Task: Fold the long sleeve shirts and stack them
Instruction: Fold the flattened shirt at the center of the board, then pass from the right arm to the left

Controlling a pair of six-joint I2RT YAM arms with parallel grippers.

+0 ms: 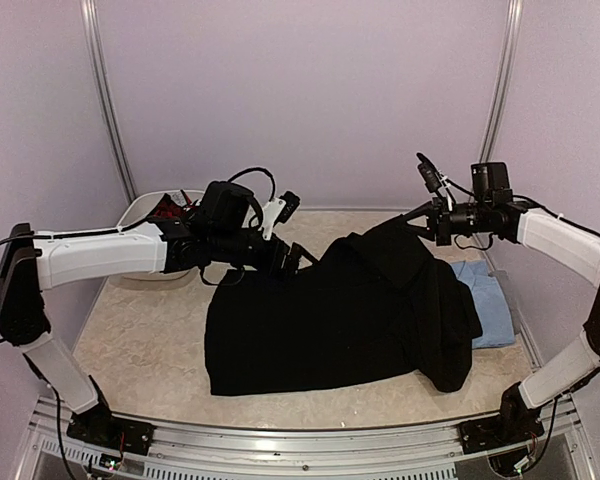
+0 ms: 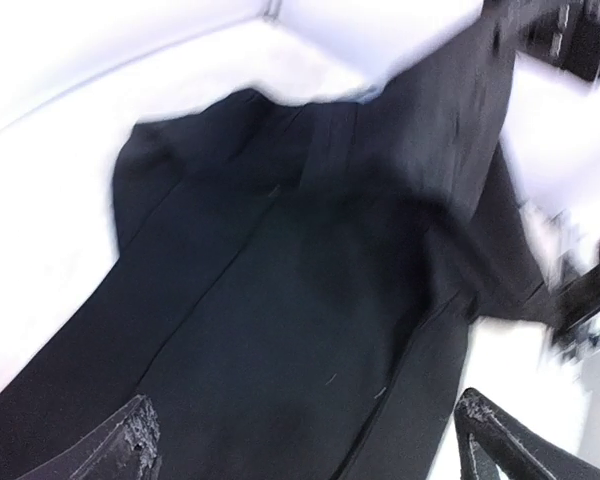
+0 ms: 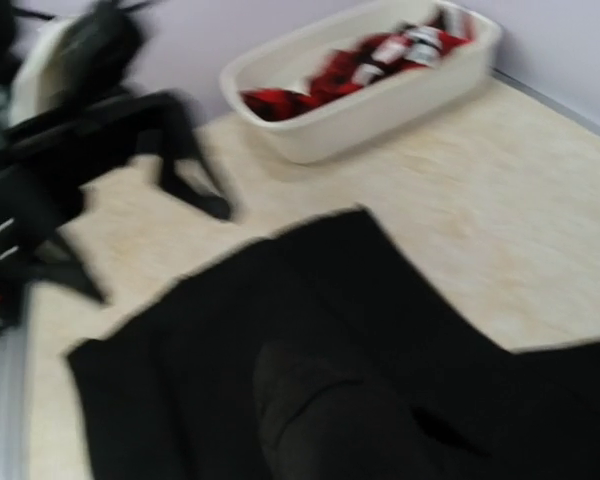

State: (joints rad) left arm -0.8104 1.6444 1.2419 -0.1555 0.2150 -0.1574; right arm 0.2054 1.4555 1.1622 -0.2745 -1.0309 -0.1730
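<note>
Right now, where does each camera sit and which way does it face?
Top external: above and behind the bases, looking down at the table; both arms show, with the left tool and the right tool, which holds the black shirt by its raised edge.
Left wrist: over that shirt, looking along it; its two fingertips show, spread.
Right wrist: facing across toward the white bin and the left arm; its own fingers are hidden by bunched cloth.
Shared: all three see the black shirt.

Shirts (image 1: 320, 320) x3, tub (image 3: 380, 110) x1, arms (image 1: 100, 255) x2
</note>
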